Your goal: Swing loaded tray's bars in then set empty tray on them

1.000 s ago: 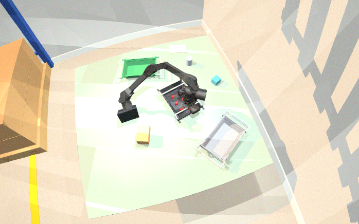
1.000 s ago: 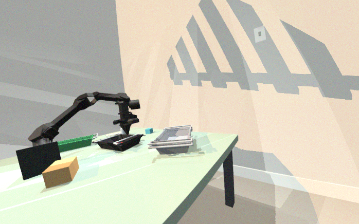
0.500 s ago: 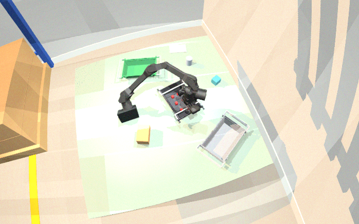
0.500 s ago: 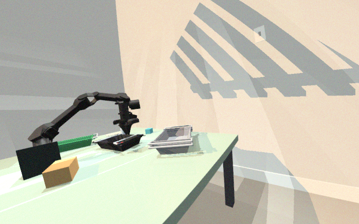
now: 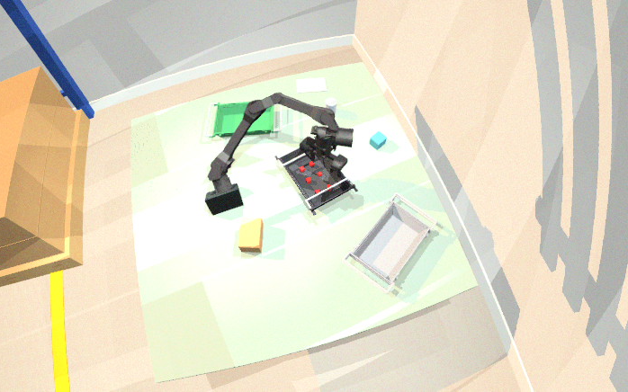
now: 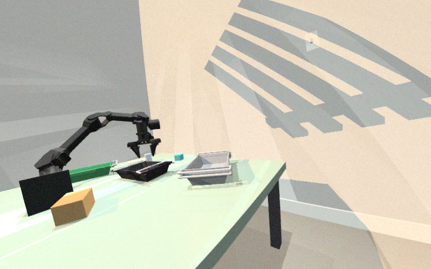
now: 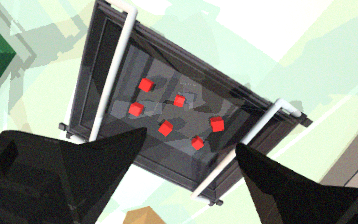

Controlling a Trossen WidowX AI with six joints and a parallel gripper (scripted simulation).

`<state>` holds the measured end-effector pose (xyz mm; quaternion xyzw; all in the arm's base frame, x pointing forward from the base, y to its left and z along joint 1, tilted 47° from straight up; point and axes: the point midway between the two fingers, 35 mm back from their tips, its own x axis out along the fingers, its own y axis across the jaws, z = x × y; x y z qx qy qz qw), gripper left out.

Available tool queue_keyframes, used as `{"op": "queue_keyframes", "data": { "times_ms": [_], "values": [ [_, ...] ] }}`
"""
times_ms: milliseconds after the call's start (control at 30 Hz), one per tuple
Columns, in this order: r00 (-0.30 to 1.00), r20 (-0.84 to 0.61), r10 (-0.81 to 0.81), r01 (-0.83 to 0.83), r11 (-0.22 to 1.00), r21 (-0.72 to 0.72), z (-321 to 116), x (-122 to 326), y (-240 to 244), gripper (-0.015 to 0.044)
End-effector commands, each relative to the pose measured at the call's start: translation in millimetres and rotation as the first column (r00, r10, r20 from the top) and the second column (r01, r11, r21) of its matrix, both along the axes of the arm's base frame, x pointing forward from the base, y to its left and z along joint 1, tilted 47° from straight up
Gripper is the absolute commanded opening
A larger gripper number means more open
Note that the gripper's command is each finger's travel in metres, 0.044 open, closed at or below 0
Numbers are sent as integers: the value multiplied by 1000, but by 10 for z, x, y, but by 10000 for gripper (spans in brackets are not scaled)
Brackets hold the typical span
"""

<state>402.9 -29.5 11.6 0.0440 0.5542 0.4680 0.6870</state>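
The black tray (image 5: 299, 186) (image 6: 128, 174) (image 7: 196, 62) stands upright with several red blocks (image 5: 308, 180) (image 7: 165, 128) on its floor. One white bar (image 5: 291, 158) (image 7: 112, 75) lies in across its top at one end, the other bar (image 5: 338, 185) (image 7: 218, 170) across the opposite end. My gripper (image 5: 324, 158) (image 6: 146, 156) (image 7: 190, 139) is wide open and empty, above the black tray. An empty grey tray (image 5: 397, 243) (image 6: 207, 180) stands level, its bars out over its ends. An empty green tray (image 5: 238, 119) (image 6: 91, 171) also has its bars out.
An orange block (image 5: 249, 235) (image 6: 71, 208) lies near my base. A cyan cube (image 5: 378, 139) (image 6: 178, 157) and a white cylinder (image 5: 330, 104) stand beyond the black tray. A flat white sheet (image 5: 311, 84) lies near the table's far edge.
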Motion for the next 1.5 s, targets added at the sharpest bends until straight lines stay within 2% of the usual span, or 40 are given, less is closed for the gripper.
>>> {"op": "queue_keyframes", "data": {
  "times_ms": [0,200,433,600,800,867,1467],
  "values": [
    [961,192,200,-198,980,-30,490,-63,447,440],
    [722,475,503,-497,855,-149,1190,-446,1126,440],
    [240,682,691,-706,606,-366,1805,-1189,1736,440],
    [-159,721,674,-730,411,-545,2093,-1832,2000,440],
    [-582,643,499,-629,226,-744,2265,-2602,2116,440],
    [-623,625,470,-609,210,-765,2274,-2688,2117,440],
    [-626,620,473,-609,201,-767,1996,-2653,2408,440]
  ]
}}
